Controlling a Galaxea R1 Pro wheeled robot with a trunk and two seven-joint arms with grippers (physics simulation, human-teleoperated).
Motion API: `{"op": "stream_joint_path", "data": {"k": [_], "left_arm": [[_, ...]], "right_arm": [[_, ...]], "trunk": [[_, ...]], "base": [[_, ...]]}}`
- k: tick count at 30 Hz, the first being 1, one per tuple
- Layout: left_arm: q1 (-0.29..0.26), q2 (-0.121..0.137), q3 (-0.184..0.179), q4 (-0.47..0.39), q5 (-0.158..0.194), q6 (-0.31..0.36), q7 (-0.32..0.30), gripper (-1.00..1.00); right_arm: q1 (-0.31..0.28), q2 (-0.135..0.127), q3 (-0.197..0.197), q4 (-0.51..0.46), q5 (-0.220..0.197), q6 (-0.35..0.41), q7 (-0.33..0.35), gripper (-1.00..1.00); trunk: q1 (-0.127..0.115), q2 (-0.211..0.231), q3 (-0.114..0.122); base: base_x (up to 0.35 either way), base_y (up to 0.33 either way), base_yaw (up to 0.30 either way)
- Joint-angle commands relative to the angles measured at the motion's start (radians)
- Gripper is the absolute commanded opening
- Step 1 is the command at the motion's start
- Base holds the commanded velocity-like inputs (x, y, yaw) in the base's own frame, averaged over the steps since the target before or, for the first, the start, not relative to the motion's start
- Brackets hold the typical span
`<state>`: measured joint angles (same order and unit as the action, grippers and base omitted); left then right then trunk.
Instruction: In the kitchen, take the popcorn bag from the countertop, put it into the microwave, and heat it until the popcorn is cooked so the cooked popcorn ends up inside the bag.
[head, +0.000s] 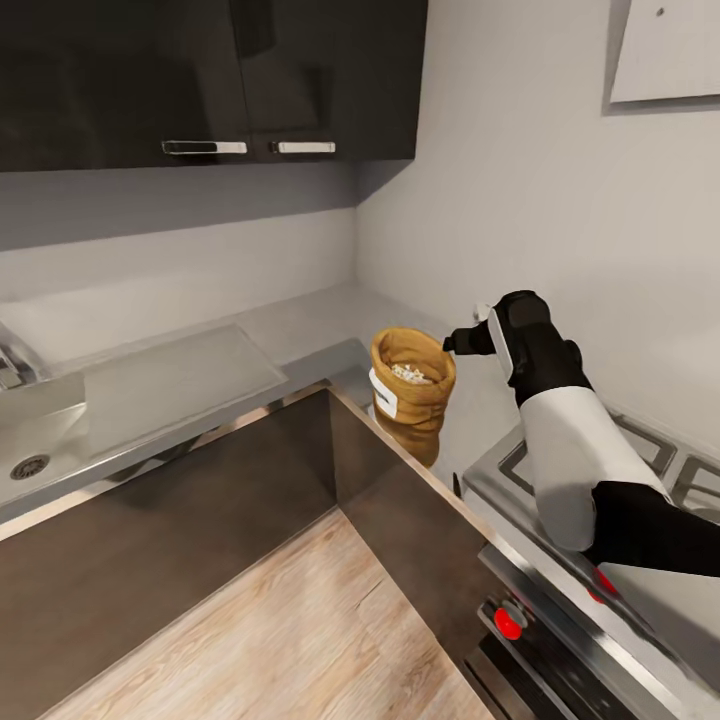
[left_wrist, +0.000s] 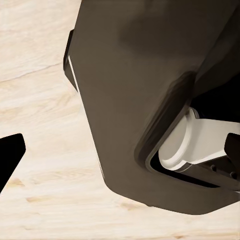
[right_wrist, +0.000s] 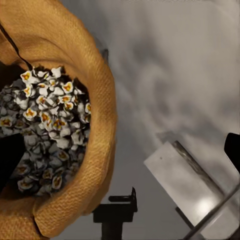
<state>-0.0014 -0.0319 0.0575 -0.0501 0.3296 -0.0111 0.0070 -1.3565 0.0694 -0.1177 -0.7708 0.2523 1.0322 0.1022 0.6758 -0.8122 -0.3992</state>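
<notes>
The popcorn bag (head: 411, 385), a tan burlap sack with a rolled rim and white label, stands upright on the grey countertop (head: 300, 330) in the inner corner. Pale popcorn (head: 410, 374) fills it, seen close up (right_wrist: 45, 130) in the right wrist view. My right gripper (head: 459, 343) is at the bag's right rim and open (right_wrist: 120, 155). One fingertip (right_wrist: 10, 160) is over the popcorn and the other (right_wrist: 233, 150) is outside the bag wall (right_wrist: 100, 110). My left gripper (left_wrist: 120, 150) hangs open over the wooden floor (left_wrist: 45, 115). The microwave is out of view.
A gas hob (head: 650, 450) with red knobs (head: 508, 622) lies under my right forearm. A sink with a drain (head: 30, 466) sits at the far left. Dark wall cabinets (head: 200, 80) hang above, and a white hood (head: 665, 50) is at the upper right.
</notes>
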Motion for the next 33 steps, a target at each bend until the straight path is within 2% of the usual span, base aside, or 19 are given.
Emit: {"op": "stream_joint_path", "data": {"k": [1, 12, 18, 22, 23, 27, 29, 33], "left_arm": [[0.0, 0.0, 0.005, -0.001, 0.002, -0.001, 0.001, 1.0], [0.0, 0.0, 0.005, -0.001, 0.002, -0.001, 0.001, 1.0], [0.0, 0.001, 0.005, -0.001, 0.002, -0.001, 0.001, 1.0], [0.0, 0.001, 0.006, -0.001, 0.002, -0.001, 0.001, 1.0], [0.0, 0.001, 0.006, -0.001, 0.002, -0.001, 0.001, 1.0], [0.0, 0.001, 0.006, -0.001, 0.002, -0.001, 0.001, 1.0], [0.0, 0.0, 0.006, -0.001, 0.002, -0.001, 0.001, 1.0], [0.0, 0.0, 0.006, -0.001, 0.002, -0.001, 0.001, 1.0]], "right_arm": [[0.0, -0.001, -0.005, -0.001, 0.013, 0.003, 0.009, 1.0], [0.0, -0.005, -0.005, 0.001, 0.015, 0.015, 0.002, 1.0], [-0.001, -0.006, -0.005, 0.003, 0.013, 0.015, 0.001, 1.0], [-0.001, -0.009, -0.005, 0.047, 0.015, 0.009, 0.002, 1.0], [0.0, -0.012, -0.005, 0.056, 0.016, 0.006, 0.001, 1.0], [0.0, -0.06, -0.004, 0.07, 0.018, -0.017, 0.01, 1.0], [0.0, -0.072, -0.003, 0.071, 0.017, -0.029, 0.013, 1.0], [0.0, -0.103, 0.009, 0.067, 0.02, -0.067, 0.086, 1.0]], "trunk": [[0.0, -0.001, -0.001], [0.0, -0.001, -0.001], [0.0, -0.001, -0.001], [0.0, -0.001, -0.001], [0.0, -0.001, -0.001], [0.0, -0.001, -0.001], [0.0, -0.001, -0.001], [0.0, -0.001, -0.001]], "base": [[0.151, 0.0, 0.0], [0.085, 0.0, 0.001], [0.003, 0.0, 0.169], [0.0, 0.0, 0.026], [0.0, 0.0, 0.007], [0.0, 0.0, 0.002], [0.0, 0.0, 0.0], [0.0, 0.0, 0.0]]}}
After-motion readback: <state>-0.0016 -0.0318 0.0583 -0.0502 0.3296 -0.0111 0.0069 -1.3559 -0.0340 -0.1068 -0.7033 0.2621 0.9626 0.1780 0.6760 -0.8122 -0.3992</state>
